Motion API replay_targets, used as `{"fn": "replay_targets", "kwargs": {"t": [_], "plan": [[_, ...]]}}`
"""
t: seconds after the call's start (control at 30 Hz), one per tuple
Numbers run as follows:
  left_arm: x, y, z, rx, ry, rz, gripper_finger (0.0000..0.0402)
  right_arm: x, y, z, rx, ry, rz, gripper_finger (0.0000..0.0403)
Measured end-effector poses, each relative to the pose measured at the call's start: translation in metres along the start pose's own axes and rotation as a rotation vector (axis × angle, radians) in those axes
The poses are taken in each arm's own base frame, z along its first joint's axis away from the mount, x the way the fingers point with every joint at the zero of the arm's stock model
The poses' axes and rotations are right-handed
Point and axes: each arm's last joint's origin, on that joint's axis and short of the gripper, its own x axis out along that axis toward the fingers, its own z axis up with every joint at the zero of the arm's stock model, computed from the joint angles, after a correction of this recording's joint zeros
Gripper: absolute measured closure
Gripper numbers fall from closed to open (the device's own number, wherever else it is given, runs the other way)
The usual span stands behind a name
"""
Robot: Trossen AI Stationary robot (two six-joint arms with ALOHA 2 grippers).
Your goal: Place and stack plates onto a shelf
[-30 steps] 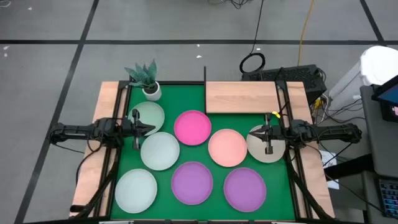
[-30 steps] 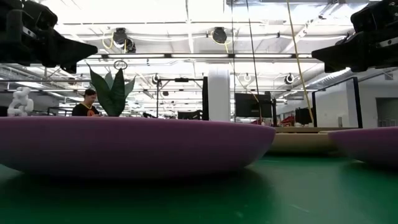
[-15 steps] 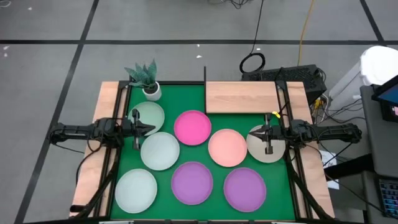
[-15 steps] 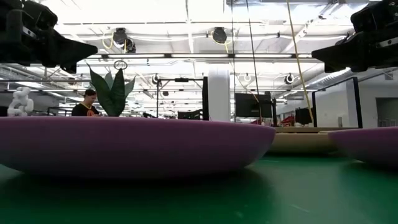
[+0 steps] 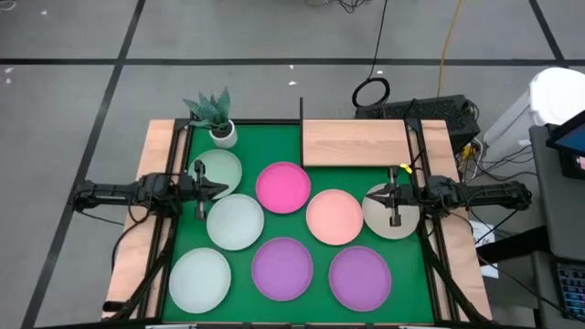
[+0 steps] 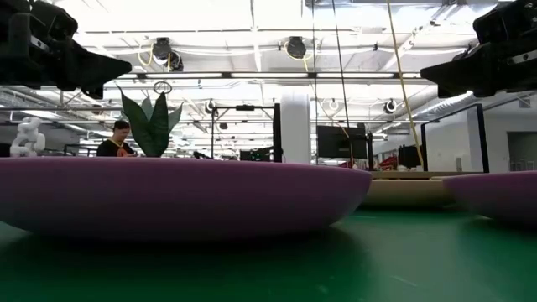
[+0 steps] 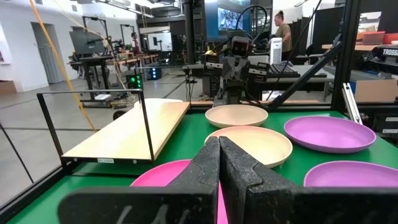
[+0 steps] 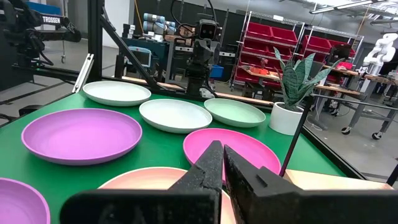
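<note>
Eight plates lie on the green mat [image 5: 292, 151] across the middle and bottom of the high view; the beige plate [image 5: 404, 222] sits under the right gripper [image 5: 395, 217], a mint plate [image 5: 222, 168] beside the left gripper [image 5: 200, 212]. The shelf [image 5: 355, 143], upper centre-right, is bare. Both grippers are pressed together, holding nothing.

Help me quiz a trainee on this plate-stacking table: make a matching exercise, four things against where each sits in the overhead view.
Things:
1. hot pink plate
2. beige plate
3. shelf
4. plant pot

Places:
A. far right part of the mat, no plate on it
B. far left corner of the mat
C. under the right pincer
D. middle, just left of the salmon plate

Pairs: 1-D, 2-C, 3-A, 4-B
</note>
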Motion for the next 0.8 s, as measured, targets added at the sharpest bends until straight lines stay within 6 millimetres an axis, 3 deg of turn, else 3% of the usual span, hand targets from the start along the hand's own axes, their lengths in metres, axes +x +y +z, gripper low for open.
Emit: {"fn": "replay_targets", "kwargs": {"t": [0.8], "plan": [[0.0,0.0,-0.0001,0.072,0.0,0.0,0.0398,0.0004,-0.0009,0.0059,0.045,-0.052,-0.006,0.0403]]}}
